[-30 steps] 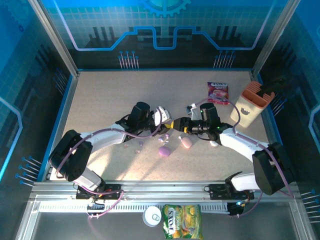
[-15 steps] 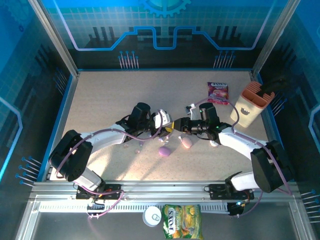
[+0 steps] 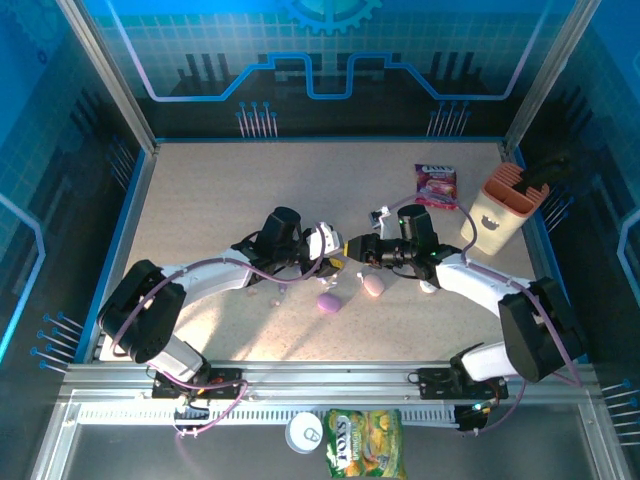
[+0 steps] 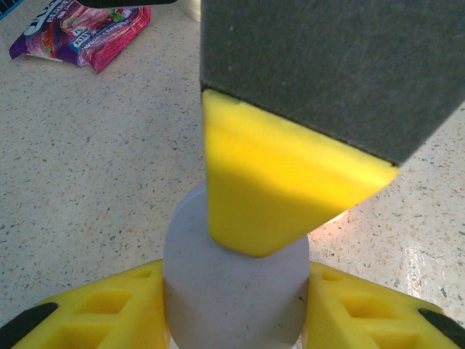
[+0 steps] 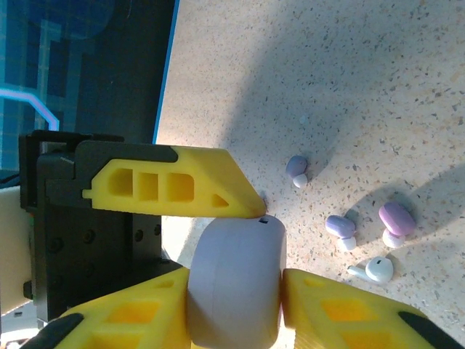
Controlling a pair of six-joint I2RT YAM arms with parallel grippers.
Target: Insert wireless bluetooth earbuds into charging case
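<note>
In the right wrist view, lilac and white earbuds (image 5: 340, 230) were seen loose on the table (image 5: 436, 87), apart from the jaws; the pale case (image 4: 218, 305) was pinched by left gripper (image 4: 234, 291) and right gripper (image 5: 236, 287).

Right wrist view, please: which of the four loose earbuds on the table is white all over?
The white earbud, lowest in the picture, which has a short stem. The other three earbuds have lilac or pink bodies with white tips.

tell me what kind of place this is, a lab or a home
Most likely a robot lab work cell, not a home: a speckled table fenced by aluminium frame posts and blue circuit-print panels.
</note>
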